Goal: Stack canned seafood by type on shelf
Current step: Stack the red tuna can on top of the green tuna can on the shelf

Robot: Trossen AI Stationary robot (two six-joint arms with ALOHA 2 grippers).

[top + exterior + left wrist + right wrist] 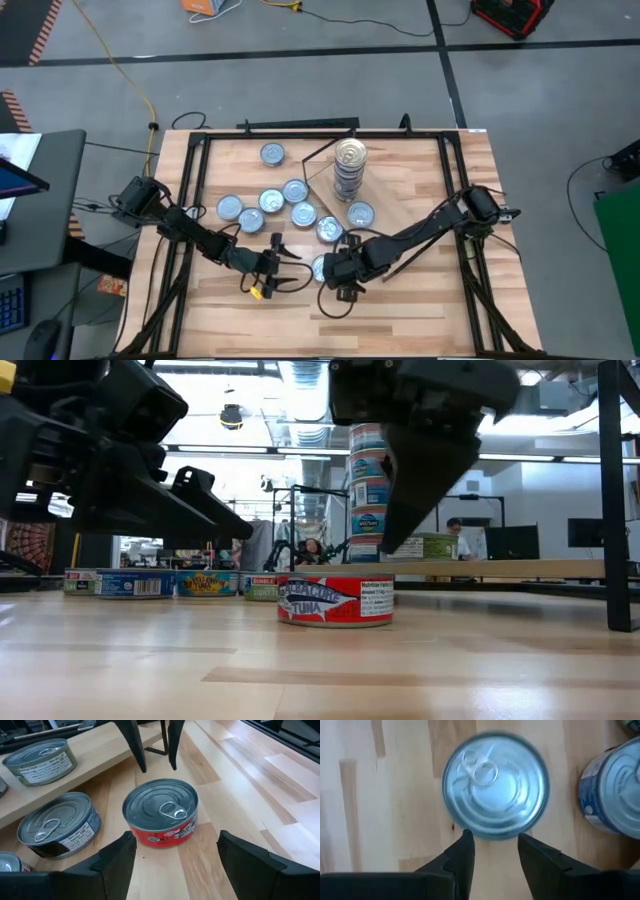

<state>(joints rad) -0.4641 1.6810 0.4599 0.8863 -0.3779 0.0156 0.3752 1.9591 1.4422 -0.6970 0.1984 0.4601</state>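
Plank table [420,300]: shelf [400,175], loose tins [270,200].

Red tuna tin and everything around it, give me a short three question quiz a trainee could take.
1. True or false: the left gripper is holding the red-labelled tuna tin.
2. The tall stack of tins stands: A) on the shelf; B) on the floor; C) in a gripper.
3. Which gripper hangs just above the red-labelled tuna tin?
Key: 1 false, its fingers stand apart, clear of the tin. 2 A. 3 the right gripper.

Tin stack [350,168] on shelf [400,180]; loose tins [272,201] left
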